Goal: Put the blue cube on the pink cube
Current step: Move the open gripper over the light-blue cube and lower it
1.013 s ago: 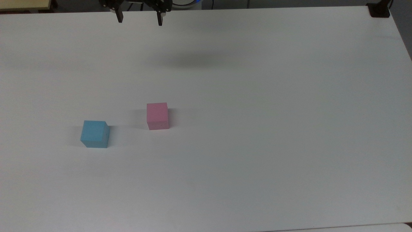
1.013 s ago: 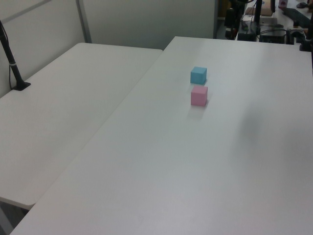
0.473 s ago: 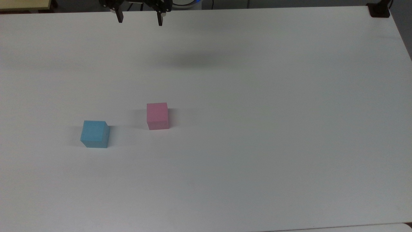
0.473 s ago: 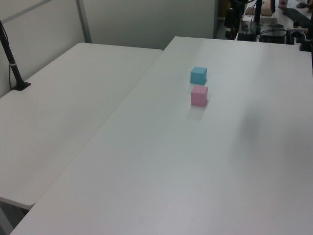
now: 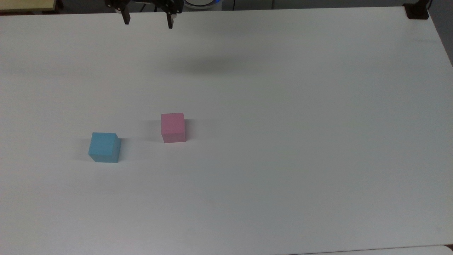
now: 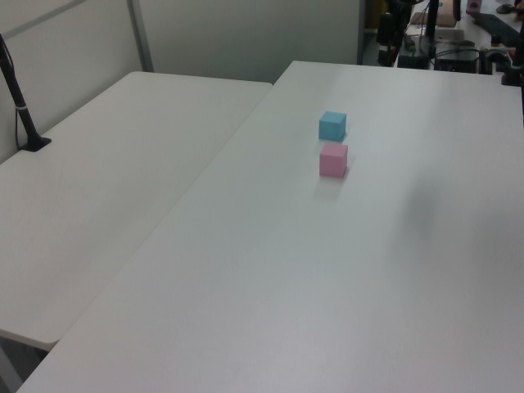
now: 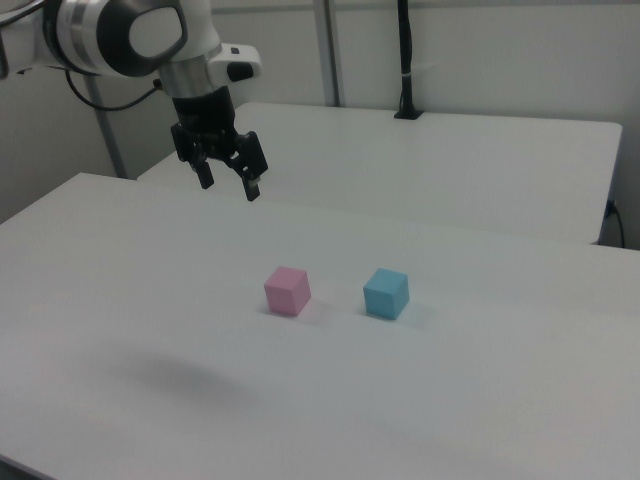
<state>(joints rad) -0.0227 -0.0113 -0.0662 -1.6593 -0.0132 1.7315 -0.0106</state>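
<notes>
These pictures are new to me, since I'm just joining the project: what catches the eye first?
Two small cubes stand apart on the white table: the blue cube toward the top view's left and the pink cube beside it. The gripper hangs open above the table, holding nothing, high over the pink cube's side in the right view.

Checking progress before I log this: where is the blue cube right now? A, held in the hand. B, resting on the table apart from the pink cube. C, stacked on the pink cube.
B: the blue cube sits on the table, a clear gap from the pink cube, with the open hand high above, empty.
</notes>
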